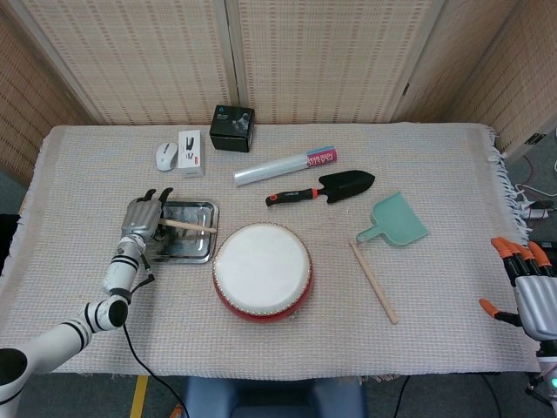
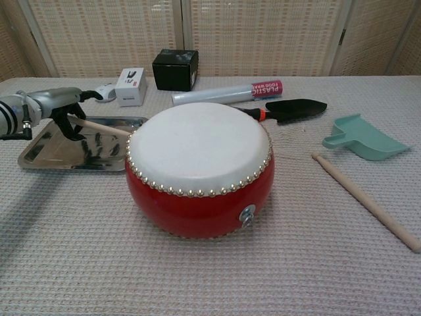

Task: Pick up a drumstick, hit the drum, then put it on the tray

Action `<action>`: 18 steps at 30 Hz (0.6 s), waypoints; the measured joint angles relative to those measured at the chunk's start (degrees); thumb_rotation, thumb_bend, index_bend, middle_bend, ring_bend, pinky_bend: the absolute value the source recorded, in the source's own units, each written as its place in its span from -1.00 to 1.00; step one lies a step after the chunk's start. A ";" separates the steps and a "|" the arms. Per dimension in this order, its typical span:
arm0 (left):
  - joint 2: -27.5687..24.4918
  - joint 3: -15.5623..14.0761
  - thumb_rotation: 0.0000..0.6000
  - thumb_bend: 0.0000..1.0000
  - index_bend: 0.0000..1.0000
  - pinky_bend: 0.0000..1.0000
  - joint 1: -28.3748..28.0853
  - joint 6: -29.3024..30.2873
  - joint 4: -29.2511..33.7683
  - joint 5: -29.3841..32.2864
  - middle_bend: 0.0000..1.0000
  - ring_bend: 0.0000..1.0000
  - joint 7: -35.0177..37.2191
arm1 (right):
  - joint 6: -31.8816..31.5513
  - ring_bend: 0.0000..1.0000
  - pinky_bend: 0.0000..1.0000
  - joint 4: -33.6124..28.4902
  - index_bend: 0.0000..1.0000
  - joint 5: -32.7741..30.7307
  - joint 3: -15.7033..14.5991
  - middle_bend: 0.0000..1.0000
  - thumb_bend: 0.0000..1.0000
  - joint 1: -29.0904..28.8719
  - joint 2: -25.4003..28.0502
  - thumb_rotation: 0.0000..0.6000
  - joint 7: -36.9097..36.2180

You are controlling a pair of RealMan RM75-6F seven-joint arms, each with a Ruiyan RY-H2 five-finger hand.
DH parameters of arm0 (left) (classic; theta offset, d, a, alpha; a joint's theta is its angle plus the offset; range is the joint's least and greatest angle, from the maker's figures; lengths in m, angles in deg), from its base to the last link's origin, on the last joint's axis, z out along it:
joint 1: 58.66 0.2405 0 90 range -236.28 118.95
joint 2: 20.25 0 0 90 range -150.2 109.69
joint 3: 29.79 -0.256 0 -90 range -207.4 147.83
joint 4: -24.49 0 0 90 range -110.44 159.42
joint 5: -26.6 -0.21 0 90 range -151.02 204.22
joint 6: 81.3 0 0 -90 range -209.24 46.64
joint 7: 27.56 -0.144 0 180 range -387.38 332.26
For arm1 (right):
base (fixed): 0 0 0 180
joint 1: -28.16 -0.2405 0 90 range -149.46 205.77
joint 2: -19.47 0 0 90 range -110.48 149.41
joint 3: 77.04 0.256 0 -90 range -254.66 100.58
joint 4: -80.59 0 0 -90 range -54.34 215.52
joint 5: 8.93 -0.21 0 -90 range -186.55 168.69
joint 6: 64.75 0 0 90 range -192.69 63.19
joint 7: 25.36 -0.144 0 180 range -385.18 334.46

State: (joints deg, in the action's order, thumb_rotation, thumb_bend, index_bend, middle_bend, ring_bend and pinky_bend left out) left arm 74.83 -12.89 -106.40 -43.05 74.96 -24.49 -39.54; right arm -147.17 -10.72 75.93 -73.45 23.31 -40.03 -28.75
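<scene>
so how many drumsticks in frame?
2. One drumstick slants over the tray, still resting on the left hand's fingers; the other drumstick lies on the cloth right of the drum.
</scene>
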 measured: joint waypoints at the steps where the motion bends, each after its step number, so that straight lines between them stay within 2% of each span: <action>1: -0.12 0.00 1.00 -0.46 -1.00 -0.72 0.04 0.13 0.24 -0.11 -1.00 -1.00 0.19 | -0.04 -1.00 -1.00 -0.01 -1.00 0.06 -0.01 -0.86 -0.69 0.01 0.01 1.00 0.00; 11: -2.13 0.07 1.00 -0.52 -1.00 -0.78 0.32 0.09 3.42 0.46 -1.00 -1.00 1.27 | -0.73 -1.00 -1.00 0.22 -1.00 0.34 -0.10 -0.86 -0.69 0.36 -0.05 1.00 -0.36; 15: -2.39 0.49 1.00 -0.51 -1.00 -0.76 0.96 3.71 4.36 -0.18 -1.00 -1.00 1.88 | -1.24 -1.00 -1.00 0.22 -1.00 0.67 -0.17 -0.86 -0.69 0.60 0.17 1.00 -0.53; 18: -3.23 0.77 1.00 -0.40 -1.00 -0.74 2.12 8.07 6.06 -1.07 -0.95 -1.00 2.15 | -1.47 -1.00 -1.00 0.10 -1.00 0.79 -0.24 -0.86 -0.69 0.78 0.53 1.00 -0.66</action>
State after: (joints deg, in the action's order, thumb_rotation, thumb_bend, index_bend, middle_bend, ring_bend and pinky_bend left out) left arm 71.59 -12.12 -104.28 -34.98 81.02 -25.56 -37.39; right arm -148.64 -10.63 76.73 -73.68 24.08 -39.50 -29.41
